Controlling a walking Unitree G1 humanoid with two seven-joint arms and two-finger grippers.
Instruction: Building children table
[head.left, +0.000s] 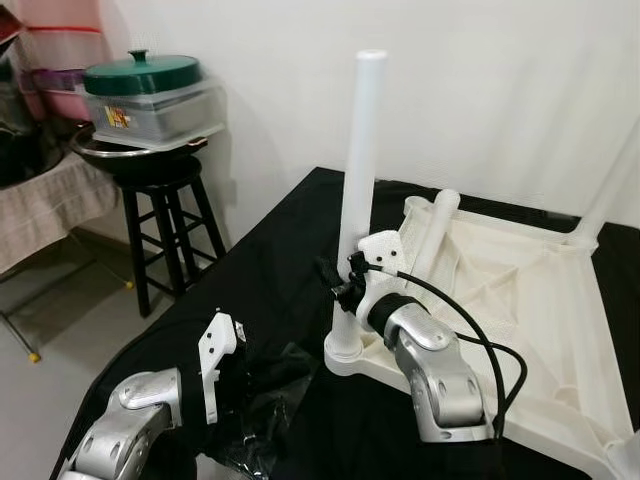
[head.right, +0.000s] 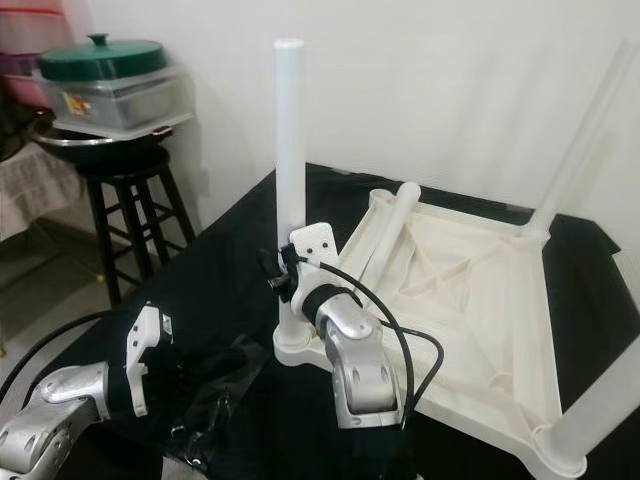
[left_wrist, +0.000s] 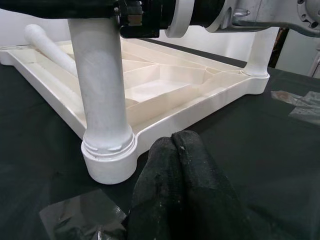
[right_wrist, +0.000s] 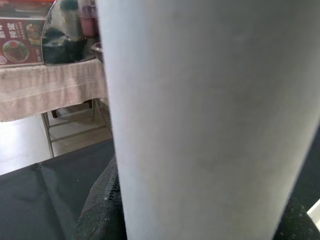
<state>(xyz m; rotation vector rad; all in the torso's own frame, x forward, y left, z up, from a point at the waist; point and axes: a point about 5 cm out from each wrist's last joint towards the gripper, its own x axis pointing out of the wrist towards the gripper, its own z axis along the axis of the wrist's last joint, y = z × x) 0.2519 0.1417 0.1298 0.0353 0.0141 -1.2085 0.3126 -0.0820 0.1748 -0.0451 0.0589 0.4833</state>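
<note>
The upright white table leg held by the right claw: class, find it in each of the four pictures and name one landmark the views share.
Left eye view: upright table leg, centre, rising from the near socket.
Right eye view: left of centre.
Left wrist view: thick column at left.
Right wrist view: huge pale surface up close.
Shared landmark: the upturned white tabletop on the black cloth.

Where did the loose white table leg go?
The loose leg lies inside the upside-down table top, near its far left corner, just behind the upright leg the right gripper holds.
</note>
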